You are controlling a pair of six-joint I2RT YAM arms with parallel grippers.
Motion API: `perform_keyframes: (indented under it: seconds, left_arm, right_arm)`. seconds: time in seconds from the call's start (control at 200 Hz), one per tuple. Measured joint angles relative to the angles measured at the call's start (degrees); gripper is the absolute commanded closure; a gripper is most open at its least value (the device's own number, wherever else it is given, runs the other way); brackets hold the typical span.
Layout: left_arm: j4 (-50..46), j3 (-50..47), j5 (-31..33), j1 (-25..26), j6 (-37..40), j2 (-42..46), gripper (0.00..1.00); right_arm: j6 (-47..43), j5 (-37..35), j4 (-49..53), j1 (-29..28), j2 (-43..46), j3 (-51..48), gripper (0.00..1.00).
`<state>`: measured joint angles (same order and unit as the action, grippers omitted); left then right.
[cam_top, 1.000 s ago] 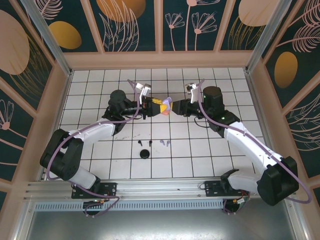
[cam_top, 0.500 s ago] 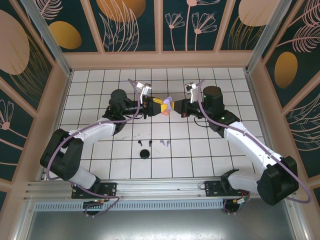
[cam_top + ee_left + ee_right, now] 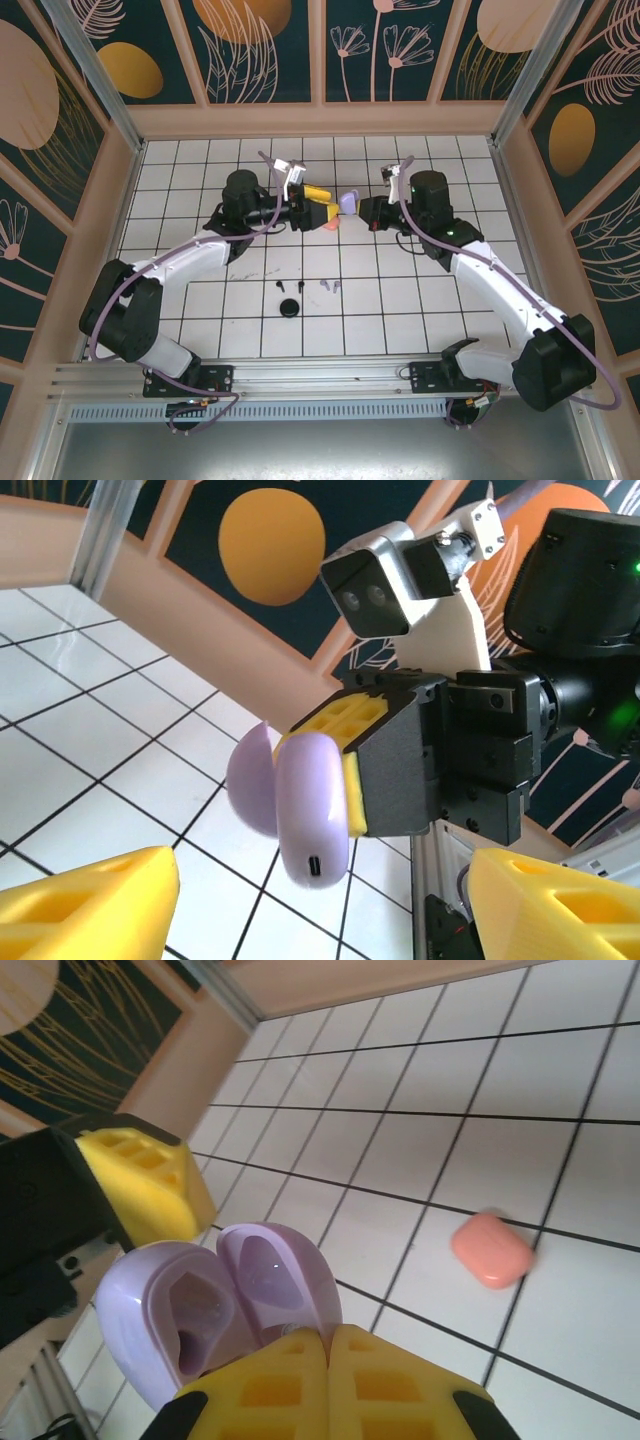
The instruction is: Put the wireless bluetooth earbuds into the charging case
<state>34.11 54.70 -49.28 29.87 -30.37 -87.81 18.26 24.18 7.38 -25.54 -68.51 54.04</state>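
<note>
Open lilac charging case (image 3: 347, 203) is clamped by the right pincer (image 3: 358, 210), left pincer (image 3: 322, 203) gaping empty; lilac earbuds (image 3: 328, 286) not inserted yet.

floor: white grid tiles (image 3: 400, 320) | walls: dark floral panels (image 3: 270, 50) | front: aluminium rail (image 3: 300, 375)

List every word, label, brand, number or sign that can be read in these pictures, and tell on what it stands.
None can be read. The lilac charging case has a small port but no print; the salmon-pink case is plain; the wall panels bear drawings, not letters.
</note>
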Motion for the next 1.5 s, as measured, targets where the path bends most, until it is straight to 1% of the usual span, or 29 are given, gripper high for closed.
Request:
perform_keyframes:
  seconds: [0.165,0.46,0.601,0.716,0.851,1.076,1.501]
  left_arm:
    - [-12.4,7.2,0.2,-0.9,7.8,0.0,0.19]
    - [-37.4,22.4,-1.7,-0.9,24.1,-3.5,0.20]
    - [-46.8,27.3,-3.4,-0.9,29.6,-6.6,0.23]
    - [-53.1,30.0,-4.9,-0.9,33.2,-8.4,0.23]
    - [-58.0,31.6,-6.6,-0.9,36.0,-9.2,0.24]
    - [-63.0,32.8,-7.7,-0.9,38.6,-9.7,0.25]
    - [-65.8,33.5,-8.0,-0.9,40.0,-12.6,0.28]
  right_arm:
    - [-3.6,-3.0,4.5,0.2,0.0,3.0,1.00]
    - [-12.2,-7.1,12.9,0.3,-0.4,10.1,1.00]
    - [-15.6,-9.2,16.0,-0.2,-1.8,13.1,1.00]
    - [-18.1,-11.2,18.3,-1.8,-3.0,14.8,1.00]
    - [-20.6,-14.1,21.2,-4.5,-5.2,16.9,1.00]
    - [-22.8,-17.9,24.0,-8.8,-7.3,18.1,1.00]
    - [-24.0,-21.4,26.3,-12.9,-9.7,21.9,1.00]
